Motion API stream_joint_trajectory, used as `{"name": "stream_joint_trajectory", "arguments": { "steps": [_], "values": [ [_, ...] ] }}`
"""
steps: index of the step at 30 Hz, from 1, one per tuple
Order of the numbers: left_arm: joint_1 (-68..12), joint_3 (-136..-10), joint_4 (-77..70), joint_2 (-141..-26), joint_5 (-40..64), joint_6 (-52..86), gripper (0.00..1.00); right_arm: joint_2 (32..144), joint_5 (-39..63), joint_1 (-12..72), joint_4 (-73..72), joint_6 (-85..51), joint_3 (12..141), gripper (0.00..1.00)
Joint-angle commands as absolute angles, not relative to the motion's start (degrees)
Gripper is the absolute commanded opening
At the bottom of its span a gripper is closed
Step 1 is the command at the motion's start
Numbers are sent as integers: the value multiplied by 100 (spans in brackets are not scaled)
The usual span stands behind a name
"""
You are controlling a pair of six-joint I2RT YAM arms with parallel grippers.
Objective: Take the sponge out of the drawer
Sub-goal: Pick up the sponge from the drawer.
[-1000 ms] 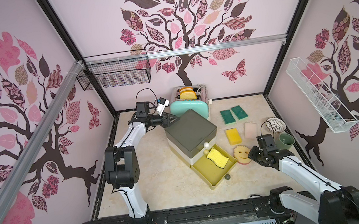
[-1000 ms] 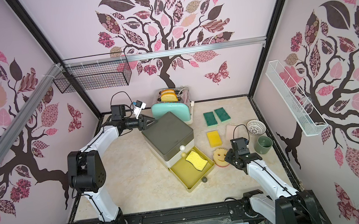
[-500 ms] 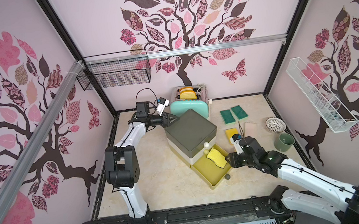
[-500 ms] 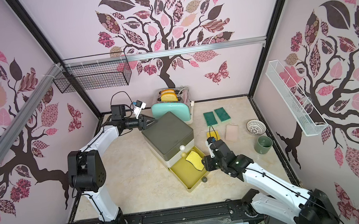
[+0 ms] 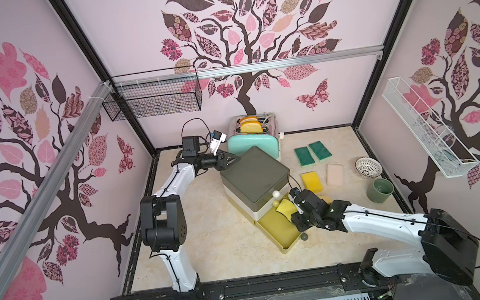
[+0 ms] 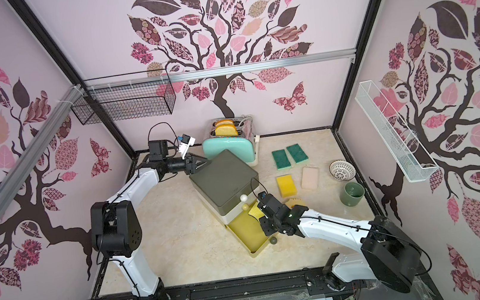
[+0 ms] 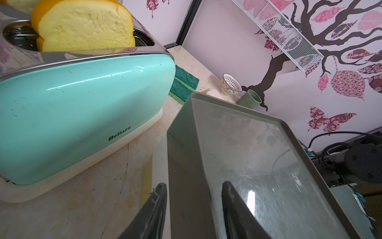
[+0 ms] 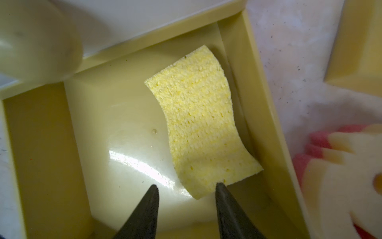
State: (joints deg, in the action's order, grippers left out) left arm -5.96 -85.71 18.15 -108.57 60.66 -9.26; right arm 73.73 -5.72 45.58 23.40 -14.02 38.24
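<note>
Right gripper [image 8: 187,191] now over drawer [image 8: 266,115] — above sponge [image 8: 202,132].

place: lab test cell | cue: wall decals [image 5: 248,25], toaster [image 5: 255,142], rig frame [image 5: 227,287]

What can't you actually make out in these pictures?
- Flower-shaped sponge: blurred and cut off by the right wrist view's edge; in both top views the right arm covers most of it.
- Upper drawers' contents: closed fronts hide them.
- Left end effector on the drawer unit: contact unclear.

White arm links, black joints, thin black cables, dark tapered fingers [image 8: 144,215]
</note>
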Motion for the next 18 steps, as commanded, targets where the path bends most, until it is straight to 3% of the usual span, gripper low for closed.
{"name": "stream_joint_trajectory", "arguments": {
  "steps": [1,18],
  "values": [
    [-697,-8391,2205,-11206,5768,-1174,46,7600,-766,4612,2182,-1223,4090,48],
    [-645,-8410,2203,-11237,5795,-1178,46,8275,-1071,4736,1977,-1251,4129,49]
  ]
}}
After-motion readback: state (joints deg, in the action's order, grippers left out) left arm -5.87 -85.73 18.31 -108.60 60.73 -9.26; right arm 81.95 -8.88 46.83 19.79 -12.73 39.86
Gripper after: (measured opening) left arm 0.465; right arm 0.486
